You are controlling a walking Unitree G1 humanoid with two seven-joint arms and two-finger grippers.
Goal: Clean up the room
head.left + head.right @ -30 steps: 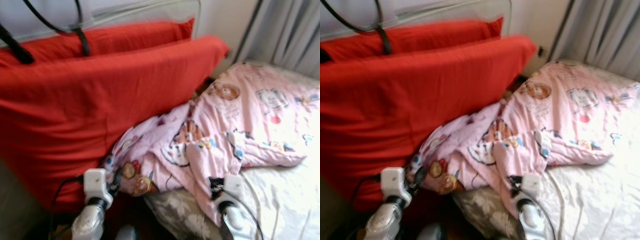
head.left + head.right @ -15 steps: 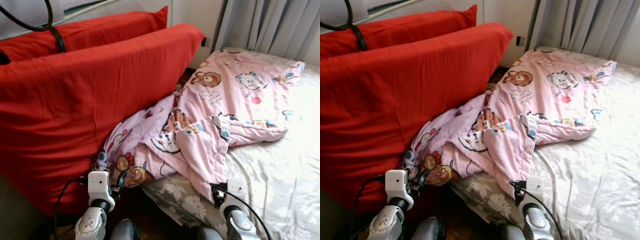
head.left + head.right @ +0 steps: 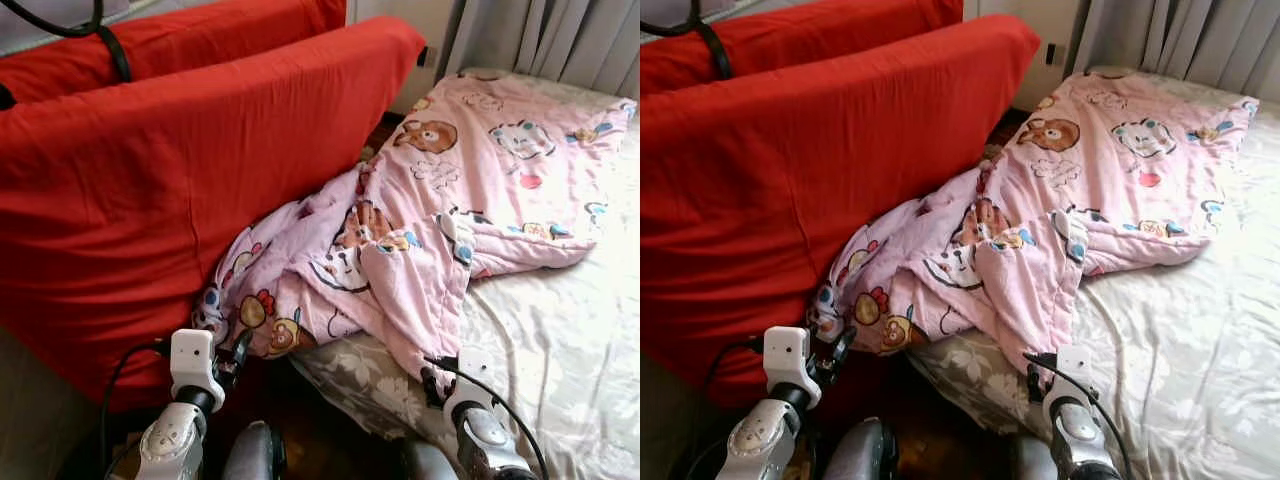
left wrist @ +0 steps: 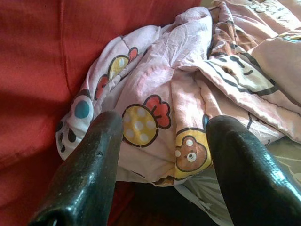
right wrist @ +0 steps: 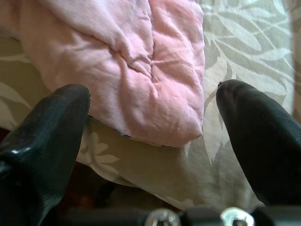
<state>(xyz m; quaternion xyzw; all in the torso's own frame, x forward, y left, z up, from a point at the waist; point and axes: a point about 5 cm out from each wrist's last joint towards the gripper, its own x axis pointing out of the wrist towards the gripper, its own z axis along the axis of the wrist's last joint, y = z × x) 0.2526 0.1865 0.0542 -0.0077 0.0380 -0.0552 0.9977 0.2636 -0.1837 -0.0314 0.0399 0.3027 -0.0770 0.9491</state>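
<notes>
Black fingers frame both wrist views, and I see both sets of jaws standing wide apart, holding nothing. My left gripper (image 4: 162, 169) looks straight at the crumpled low end of a pink cartoon-print blanket (image 3: 430, 215); the cloth bunches just ahead of the fingertips (image 4: 101, 141), apart from them, with a teddy-bear and candy print facing the camera. My right gripper (image 5: 153, 136) looks at a folded corner of the same blanket, which hangs over the edge of the bed (image 3: 1180, 350), again just ahead and not touching.

From the head view, the blanket's long axis runs diagonally: it starts low, near my left gripper, where it spills off the mattress into the dark gap beside a red sofa (image 3: 150, 200), and climbs away to my right, spreading flat toward the grey curtains (image 3: 570, 40) at the far side. The bunched end presses against the sofa's red side. I judge the left arm nearer to the fallen bunch and the right arm nearer to the overhanging corner, so each has its own hold within short reach forward.

Counted: one blanket, one bed with a pale leaf-patterned sheet, one red sofa of two cushioned tiers, and two open grippers. Black cables (image 3: 100, 45) cross the top left of the sofa.
</notes>
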